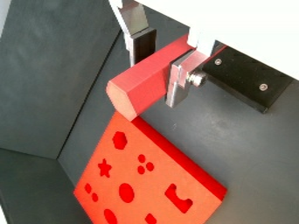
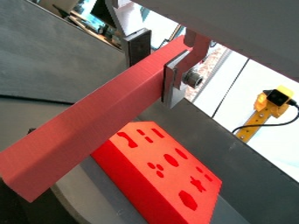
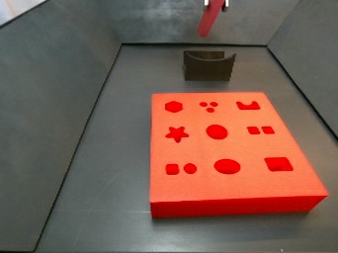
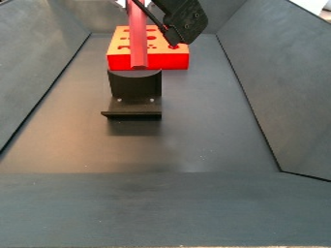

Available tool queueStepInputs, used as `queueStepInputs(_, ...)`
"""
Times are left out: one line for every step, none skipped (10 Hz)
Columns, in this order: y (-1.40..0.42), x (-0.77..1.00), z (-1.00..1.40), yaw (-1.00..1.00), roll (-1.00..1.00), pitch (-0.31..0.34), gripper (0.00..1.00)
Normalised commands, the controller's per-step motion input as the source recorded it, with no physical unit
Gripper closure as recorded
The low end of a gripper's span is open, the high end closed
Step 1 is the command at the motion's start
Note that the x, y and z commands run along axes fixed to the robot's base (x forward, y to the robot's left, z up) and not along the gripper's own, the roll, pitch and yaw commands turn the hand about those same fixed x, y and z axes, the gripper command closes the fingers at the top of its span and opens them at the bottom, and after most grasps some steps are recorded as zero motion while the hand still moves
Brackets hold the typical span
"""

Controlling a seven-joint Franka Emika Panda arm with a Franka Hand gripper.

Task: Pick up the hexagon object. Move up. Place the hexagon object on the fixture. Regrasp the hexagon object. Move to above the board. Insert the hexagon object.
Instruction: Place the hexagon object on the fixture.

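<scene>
We see the gripper high above the fixture, pinching the pink bar near one end. The red board lies apart, beside the fixture.

Dark grey floor between sloping grey walls; a yellow device sits outside.
</scene>
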Motion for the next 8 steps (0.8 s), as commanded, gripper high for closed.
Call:
queueStepInputs(0.13,0.10,-1.00,-0.16,-0.20,-0.062,1.00)
queueStepInputs(0.13,0.10,-1.00,-0.15,-0.20,-0.070,1.00)
queueStepInputs(0.12,0.12,-1.00,-0.12,-0.18,-0.079,1.00)
queueStepInputs(0.11,0.13,-1.00,-0.07,-0.15,-0.080,1.00)
queueStepInputs(0.11,0.13,-1.00,-0.05,-0.13,-0.083,1.00)
queueStepInputs(0.10,0.13,-0.97,-0.03,-0.10,-0.084,1.00)
queueStepInputs(0.07,0.12,-0.79,-0.01,-0.09,-0.083,1.00)
queueStepInputs(0.05,0.09,-0.57,0.00,-0.08,-0.073,1.00)
